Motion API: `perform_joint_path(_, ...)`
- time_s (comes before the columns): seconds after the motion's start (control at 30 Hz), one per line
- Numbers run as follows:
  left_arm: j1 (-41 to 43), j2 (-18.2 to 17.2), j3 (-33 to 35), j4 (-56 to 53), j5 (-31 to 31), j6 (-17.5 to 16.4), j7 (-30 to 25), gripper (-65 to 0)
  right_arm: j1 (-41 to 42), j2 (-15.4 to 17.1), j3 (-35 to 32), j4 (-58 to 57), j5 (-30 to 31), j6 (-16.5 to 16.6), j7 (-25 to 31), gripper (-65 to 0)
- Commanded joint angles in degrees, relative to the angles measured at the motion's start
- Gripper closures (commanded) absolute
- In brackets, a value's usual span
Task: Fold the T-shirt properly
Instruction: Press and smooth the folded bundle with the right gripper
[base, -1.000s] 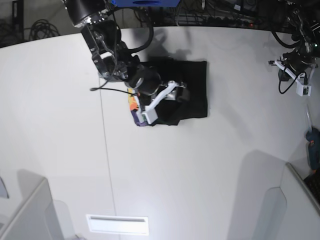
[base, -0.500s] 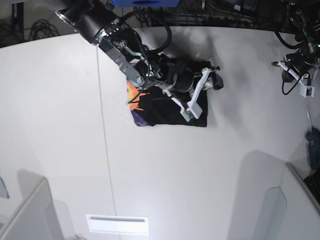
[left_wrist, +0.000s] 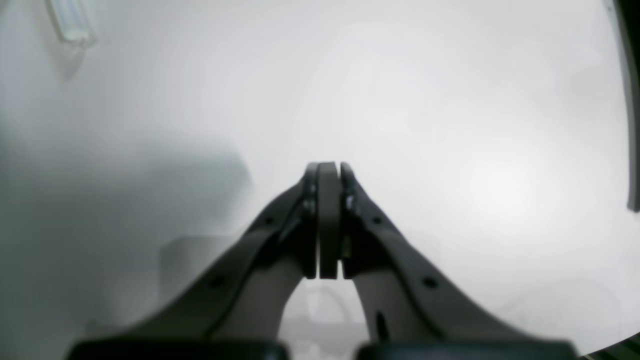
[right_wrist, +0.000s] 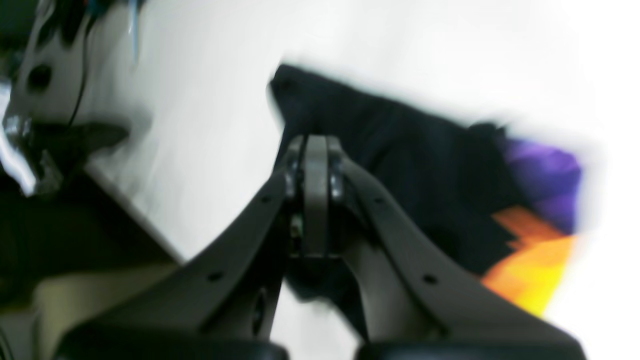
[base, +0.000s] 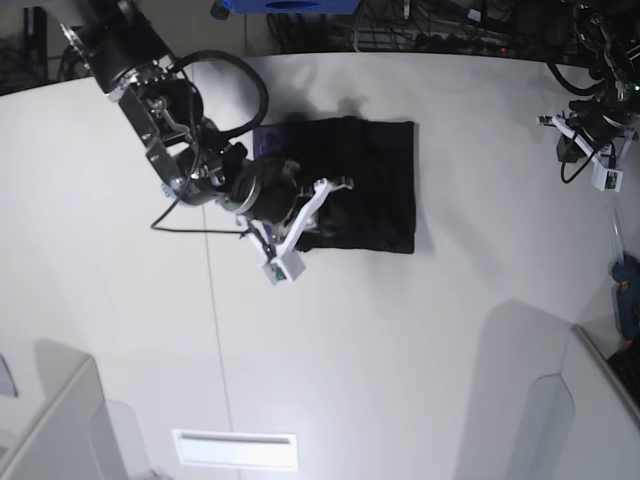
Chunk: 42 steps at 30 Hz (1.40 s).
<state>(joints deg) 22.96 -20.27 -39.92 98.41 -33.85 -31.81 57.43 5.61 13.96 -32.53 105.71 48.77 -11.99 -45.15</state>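
Now the right gripper (right_wrist: 316, 150) hangs over the folded T-shirt (base: 370, 185), jaws pressed together on nothing. Far off, the left gripper (left_wrist: 327, 172) is pinched closed and empty too.

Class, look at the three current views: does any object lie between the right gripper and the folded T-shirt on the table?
Nothing visible does. The right gripper, jaws shut and empty, hangs directly over the T-shirt near its printed edge, with only bare white table around the cloth. The left gripper is shut, off at the table's far side.
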Motion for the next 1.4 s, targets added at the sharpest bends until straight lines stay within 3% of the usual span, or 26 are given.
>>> perform_joint_path(0.0, 0.1, -1.0, -0.5, 1.0, -0.2, -0.3, -0.6, 0.0, 0.3, 0.2, 0.2, -0.5, 0.3, 0.5, 0.7, 0.0)
perform_joint_path(0.13, 0.1, -1.0, -0.5, 1.0, -0.2, -0.3, -0.6, 0.0, -2.0, 1.6, -0.6, -5.0, 0.2, 0.7, 0.9, 0.0)
perform_joint_path(0.27, 0.3, -1.0, -0.5, 0.9, -0.2, -0.3, -0.6, 0.0, -4.2, 1.3, -0.6, -5.4, -3.9, 0.8, 0.7, 0.0)
perform_joint_path(0.4, 0.4, -1.0, -0.5, 0.7, -0.2, -0.3, -0.6, 0.0, -3.7, 1.1, -6.1, -5.4, -5.7, 0.8, 0.7, 0.0)
perform_joint_path(0.7, 0.4, -1.0, -0.5, 1.1, -0.2, -0.3, -0.6, 0.0, 0.0, -3.3, -18.4, -6.2, -6.4, 0.3, 0.2, 0.0)
perform_joint_path(0.9, 0.4, -1.0, -0.5, 1.1, -0.3, -0.7, -0.6, 0.0, 3.1, -6.9, -23.3, -9.4, -9.6, 0.3, -7.2, 0.0)
perform_joint_path(1.13, 0.4, -0.9, -0.5, 1.1, -0.4, -0.7, -0.6, 0.0, 1.1, -7.2, -13.0, 0.2, -14.4, -1.9, -7.9, 0.0)
perform_joint_path(1.27, 0.4, -0.9, -0.5, 1.1, -0.4, -0.7, -0.6, 0.0, 4.0, -10.0, -7.9, -4.7, -16.1, -1.8, -7.7, 0.0)
perform_joint_path(1.37, 0.4, -0.5, -0.4, 1.1, -0.5, -0.8, -0.6, 0.0, 6.5, -11.9, -8.4, -9.6, -16.8, -1.7, -7.0, 0.0)
